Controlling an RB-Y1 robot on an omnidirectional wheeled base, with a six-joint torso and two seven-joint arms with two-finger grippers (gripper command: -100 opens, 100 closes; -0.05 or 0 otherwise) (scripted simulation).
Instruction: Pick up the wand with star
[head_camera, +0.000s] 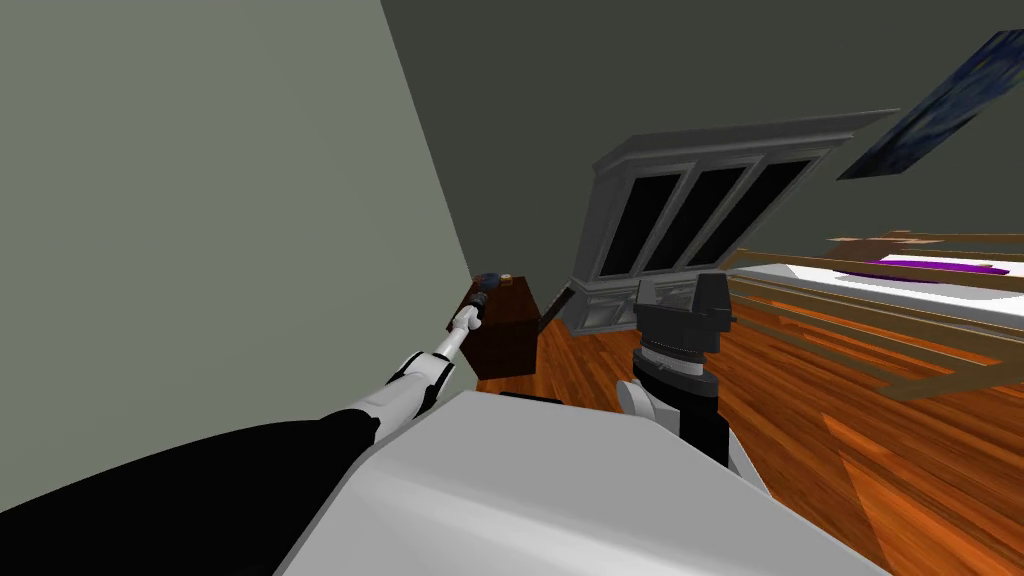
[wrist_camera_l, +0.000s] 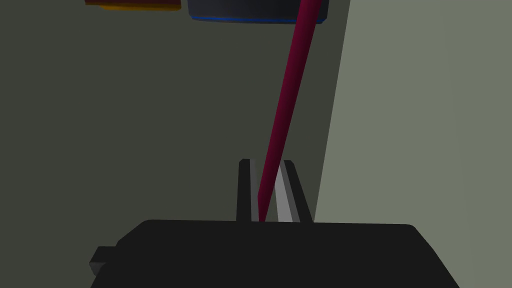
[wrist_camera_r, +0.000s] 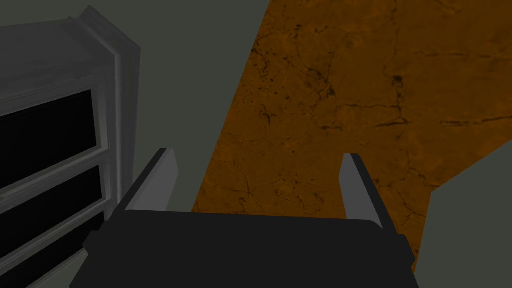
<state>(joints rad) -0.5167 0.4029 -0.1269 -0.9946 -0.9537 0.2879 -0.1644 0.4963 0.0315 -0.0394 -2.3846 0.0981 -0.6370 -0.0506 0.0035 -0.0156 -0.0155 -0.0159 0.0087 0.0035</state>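
**Left fingers clamped on one dark red wand at the corner table**

The biggest thing before me is one grey cabinet (head_camera: 690, 225) with three dark panes, standing against the dark far wall. To its right runs one wooden railed frame (head_camera: 860, 335), and on the white top behind the rails lies one purple strip (head_camera: 930, 265).

In the room's corner, where the pale wall meets the dark one, stands one small dark brown table (head_camera: 505, 335). Two small things sit at the back edge of its top: one round dark blue object (head_camera: 489, 279) and, just beside it, one tan object (head_camera: 507, 277).

My left arm is stretched out to that table, and my left gripper (head_camera: 479, 297) hangs over the near edge of its top. In the left wrist view its two fingers (wrist_camera_l: 287, 192) stand close together and press the sides of one wand (wrist_camera_l: 290, 100), a thin dark red shaft. The shaft rises tilted from between them and crosses the blue-rimmed object near its far end. I cannot tell whether the wand touches the table.

My right gripper (head_camera: 680, 285) is raised in front of the cabinet, well apart from the table. Its two fingers (wrist_camera_r: 160, 180) stand wide apart with nothing between them.
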